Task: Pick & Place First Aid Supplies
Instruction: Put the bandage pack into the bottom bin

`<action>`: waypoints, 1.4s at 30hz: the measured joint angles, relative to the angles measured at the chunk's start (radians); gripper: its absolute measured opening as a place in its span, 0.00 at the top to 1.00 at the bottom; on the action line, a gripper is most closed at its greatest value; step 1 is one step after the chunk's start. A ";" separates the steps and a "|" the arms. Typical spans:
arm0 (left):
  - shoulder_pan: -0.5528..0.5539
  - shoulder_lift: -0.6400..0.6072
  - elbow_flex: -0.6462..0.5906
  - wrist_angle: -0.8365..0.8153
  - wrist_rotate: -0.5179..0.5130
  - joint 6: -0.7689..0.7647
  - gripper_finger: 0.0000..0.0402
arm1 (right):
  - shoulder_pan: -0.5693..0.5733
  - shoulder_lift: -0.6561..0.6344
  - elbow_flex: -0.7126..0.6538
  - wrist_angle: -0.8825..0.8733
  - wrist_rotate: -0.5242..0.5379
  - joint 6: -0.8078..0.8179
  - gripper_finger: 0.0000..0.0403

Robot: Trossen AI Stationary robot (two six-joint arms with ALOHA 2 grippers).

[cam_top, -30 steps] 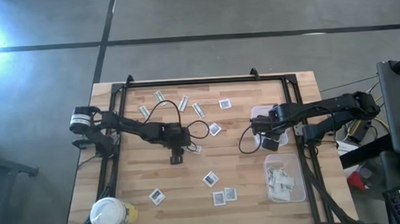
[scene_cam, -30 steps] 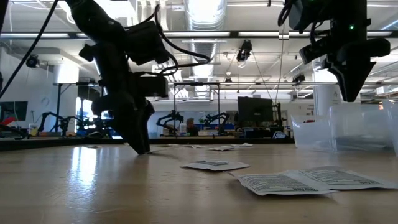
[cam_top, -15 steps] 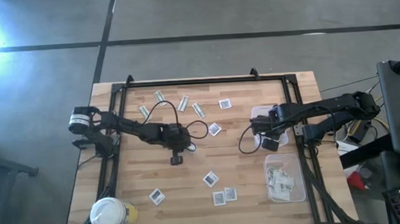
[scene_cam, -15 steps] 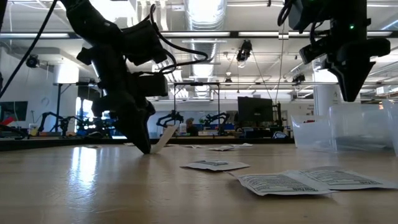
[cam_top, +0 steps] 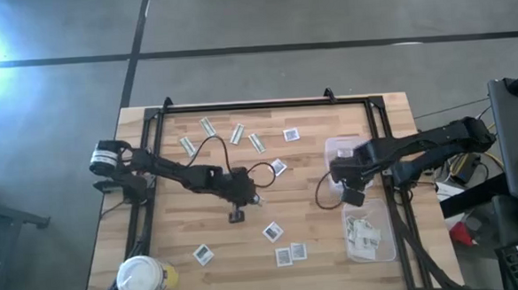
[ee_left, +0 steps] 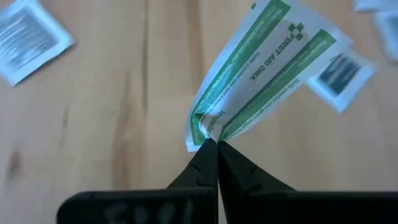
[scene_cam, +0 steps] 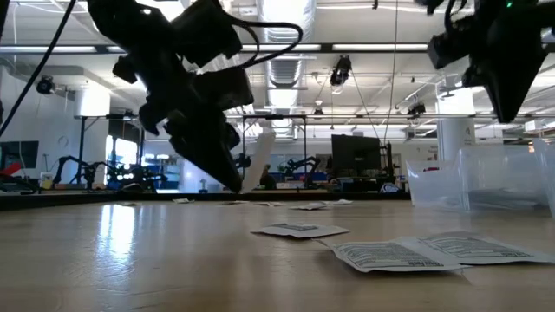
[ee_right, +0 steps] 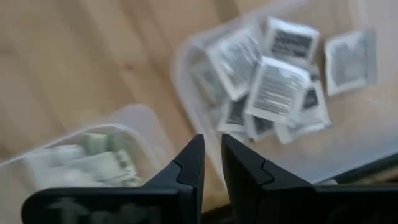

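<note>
My left gripper is near the table's middle, shut on a narrow green-and-white strip. The strip is raised off the wood and also shows in the low view. My right gripper hangs empty, its fingers a narrow gap apart. It is between the far clear tub holding square white packets and the near clear tub holding green strips. Several square packets and strips lie flat on the table. My left gripper pinches the strip's near end between its two fingertips, at their free ends. The fingers slant down toward the table and meet the strip at a steep angle. The strip sticks out beyond the tips, slightly curled and clear of the table.
A white-lidded round jar stands at the near left corner. The tub of squares and the tub of strips sit at the right side. Loose packets lie between the arms, and a black frame borders the table.
My left gripper has risen and gone toward the table's right and near edge. It has carried the strip with it, so the strip is lifted clear of the wood. My right gripper has gone toward the near edge, from beside the far tub toward the tub of strips.
</note>
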 joint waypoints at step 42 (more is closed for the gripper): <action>-0.178 0.175 0.324 0.166 0.067 0.028 1.00 | 0.326 0.249 0.115 1.028 0.062 -0.781 0.55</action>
